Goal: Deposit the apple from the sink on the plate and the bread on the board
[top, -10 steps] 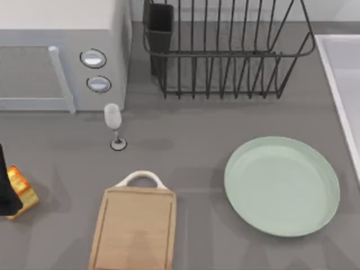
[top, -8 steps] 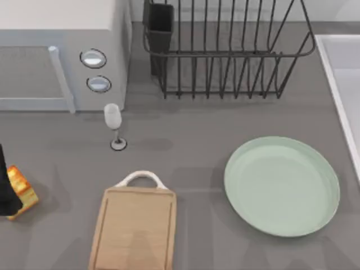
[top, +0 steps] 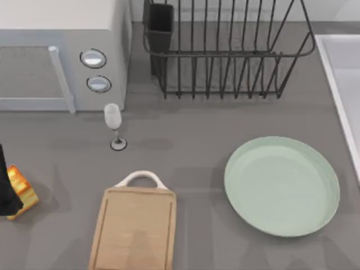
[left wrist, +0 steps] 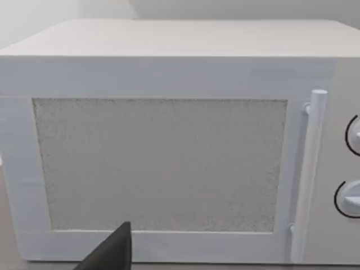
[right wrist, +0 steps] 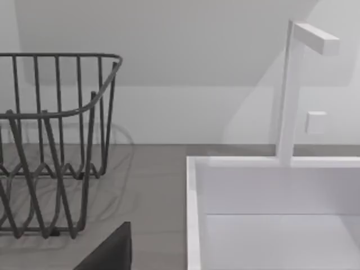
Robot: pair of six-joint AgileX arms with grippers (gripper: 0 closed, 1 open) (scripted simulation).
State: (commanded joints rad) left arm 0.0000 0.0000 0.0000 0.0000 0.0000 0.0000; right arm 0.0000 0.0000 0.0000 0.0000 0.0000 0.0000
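- Across the grey countertop (top: 185, 146), largest item first: white microwave (top: 62, 56) at the top view's far left, with a speckled door, vertical bar handle and two round dials; the left wrist view looks straight at its door.
- Dish rack (top: 225, 48): dark wire, at the back centre, with a dark utensil cup (top: 160, 25) fixed at its left end. No dishes on the wires; whether the cup holds anything cannot be told.
- Sink (top: 337, 84): pale white-grey basin at the right edge of the top view, raised rim, an upright white faucet (right wrist: 295, 90) at its back in the right wrist view. The part of the basin in view is bare.
- Plate (top: 281, 185): round, pale mint green, shallow raised rim, right of centre at the front. Nothing on it.
- Board (top: 135, 228): rectangular light wood, groove round the edge, white arched handle towards the back, front centre-left. Nothing on it.
- Left gripper (top: 5, 194): dark, at the top view's left edge, touching the bread; whether its fingers grip cannot be told.
- Wine glass (top: 114, 126): clear, upright, between microwave and board.
- Bread (top: 21, 188): small thick slice, golden-orange top, pale yellow sides, tilted, well left of the board.
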